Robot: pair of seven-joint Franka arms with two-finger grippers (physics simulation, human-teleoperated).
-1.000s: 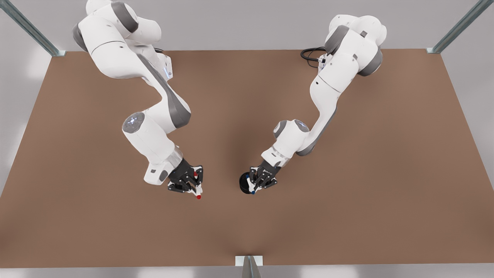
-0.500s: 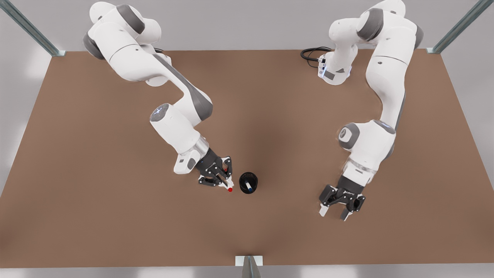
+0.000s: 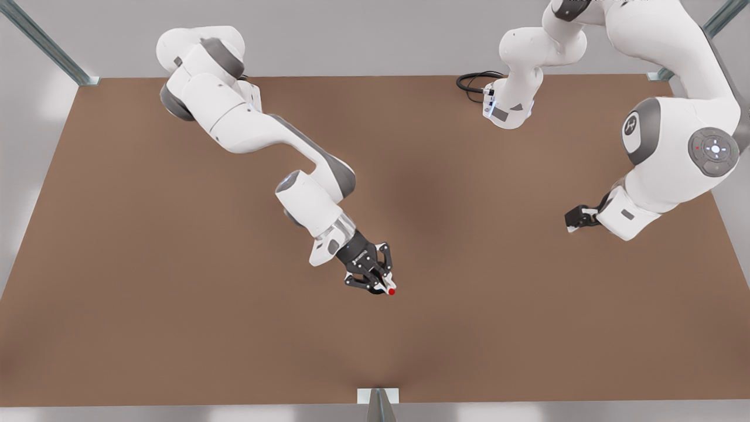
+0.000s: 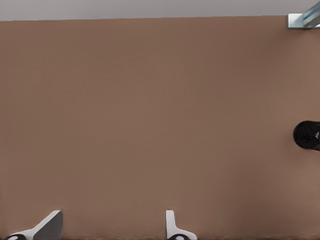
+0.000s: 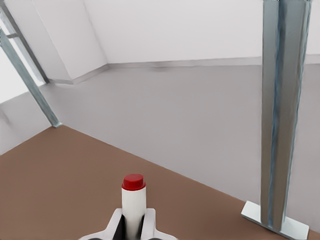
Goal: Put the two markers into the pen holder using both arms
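My right gripper [image 3: 382, 283] is shut on the red-capped marker [image 3: 391, 291], near the middle of the brown table [image 3: 176, 264]. In the right wrist view the marker [image 5: 133, 197] stands upright between the fingers [image 5: 150, 222], red cap outward. This gripper covers the spot where the pen holder stood, so the holder is hidden in the front view. A dark round shape, apparently the pen holder [image 4: 307, 135], sits at the edge of the left wrist view. The blue-capped marker is hidden. My left gripper [image 3: 577, 220] hangs raised at the front view's right, open [image 4: 112, 217] and holding nothing.
A black cable [image 3: 471, 82] coils by the arm base at the table's far edge. Metal frame posts stand at the far corners [image 3: 44, 41] and at the near edge's middle [image 3: 378, 401]. Bare tabletop lies under the left gripper.
My right gripper carried the red marker toward the front view's right, over the pen holder. My left arm lifted and drew back farther to the front view's right.
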